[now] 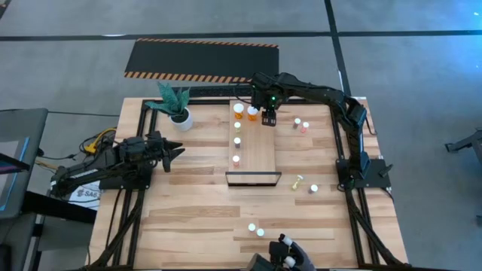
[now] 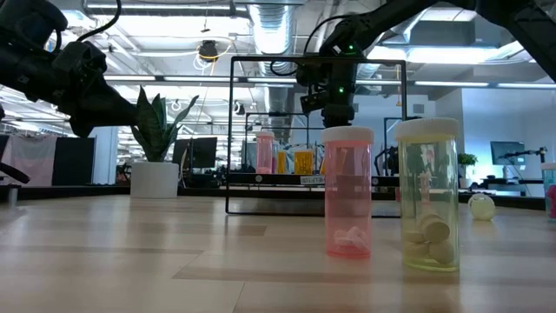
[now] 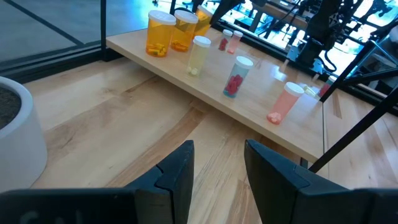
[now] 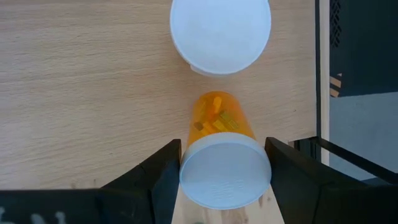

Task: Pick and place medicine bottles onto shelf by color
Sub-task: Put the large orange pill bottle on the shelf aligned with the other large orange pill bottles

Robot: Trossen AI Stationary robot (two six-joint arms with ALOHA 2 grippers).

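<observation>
Orange bottle (image 4: 222, 162) upright on the shelf (image 1: 256, 143) at its far end, right gripper (image 4: 224, 171) clamped around it from above, second orange bottle (image 4: 220, 32) just beside, left gripper (image 3: 217, 168) mostly shut, idle near the plant (image 1: 175, 105).

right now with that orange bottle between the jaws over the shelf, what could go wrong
1. The right gripper has an orange bottle between its jaws, close beside another capped bottle; lowering or opening could knock that neighbour over.
2. The bottle sits close to the shelf edge by the dark frame, so a small slip might send it off the board.
3. Whether the jaws truly clamp the bottle is unclear; a loose hold could tip it.
</observation>
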